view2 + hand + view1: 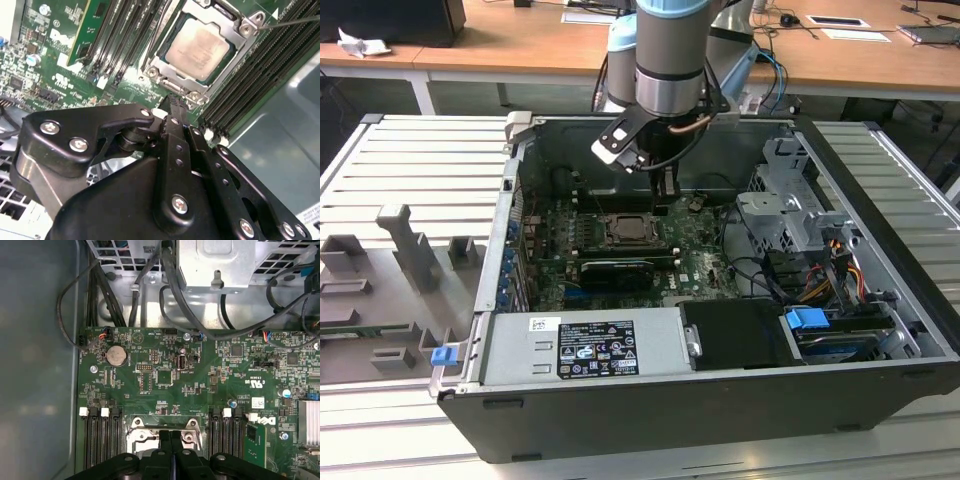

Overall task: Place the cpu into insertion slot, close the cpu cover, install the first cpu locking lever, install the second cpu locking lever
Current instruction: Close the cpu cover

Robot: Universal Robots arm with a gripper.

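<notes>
Exterior view's left: grey fixtures (pixel 400 260) lie on the table (pixel 380 160), well apart from the work. Centre: open PC case (pixel 620 400), w/ the end effector (pixel 665 185) hanging just above the insertion slot (pixel 611 232), fingers shut tight, nothing btwn them. In the second wrist view the cpu (pixel 199 45) sits in the slot and the cpu cover (pixel 165 70) lies down around it. So prob. lever stage: a thin lever rod (pixel 290 20) juts past the socket corner over the memory slots (pixel 260 75). That calls for square fingertip contact on the rod, which looks easy to slip off.
</notes>
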